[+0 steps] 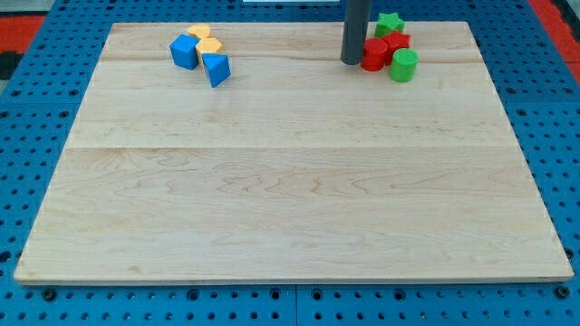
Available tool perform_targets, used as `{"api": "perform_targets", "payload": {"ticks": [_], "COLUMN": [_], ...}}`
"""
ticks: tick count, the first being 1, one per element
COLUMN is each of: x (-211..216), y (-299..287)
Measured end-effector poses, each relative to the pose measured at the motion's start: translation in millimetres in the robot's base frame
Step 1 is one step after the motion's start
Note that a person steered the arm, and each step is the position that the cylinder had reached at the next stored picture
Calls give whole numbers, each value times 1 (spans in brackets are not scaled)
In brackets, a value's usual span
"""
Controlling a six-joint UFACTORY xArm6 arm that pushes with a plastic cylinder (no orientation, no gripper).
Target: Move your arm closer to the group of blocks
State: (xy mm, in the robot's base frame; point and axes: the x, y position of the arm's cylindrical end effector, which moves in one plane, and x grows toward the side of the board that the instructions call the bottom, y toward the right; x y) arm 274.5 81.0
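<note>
- My arm carried no claw at all, so there was nothing to be open, closed or clamped; it ended in a straight dark rod that came down from the view's top edge.
- My tip (pixel 352 62) rested on the tabletop (pixel 290 190) near its top edge, right of centre, holding nothing.
- My tip stood just beside the red cylinder (pixel 373 55), on that block's left; I could not tell whether the two touched.
- The group at my tip had four blocks packed close: the red cylinder, a second red block (pixel 396 42) behind it whose shape I could not make out, a green star-like block (pixel 389 23) nearest the top edge, and a green cylinder (pixel 403 65) at the group's lower right.
- The red blocks touched each other, and the green cylinder sat against them.
- A second group lay well apart, towards the view's top left: a blue cube (pixel 185 52), a blue wedge-like block (pixel 217 69) just to its right, and two yellow blocks, one (pixel 198 33) near the top edge and one (pixel 209 45) between the blue pieces.
- Both groups sat close to the tabletop's top edge, with little room behind them.
- The light wooden tabletop stretched bare below both groups down to its own front edge.
- Around the tabletop I saw a blue perforated base (pixel 36 136) on every side.
</note>
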Motion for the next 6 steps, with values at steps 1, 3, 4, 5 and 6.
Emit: {"api": "perform_targets", "payload": {"ticks": [1, 3, 4, 5, 6], "x": [0, -46, -71, -78, -74], "y": [-36, -130, -181, -182, -199]}}
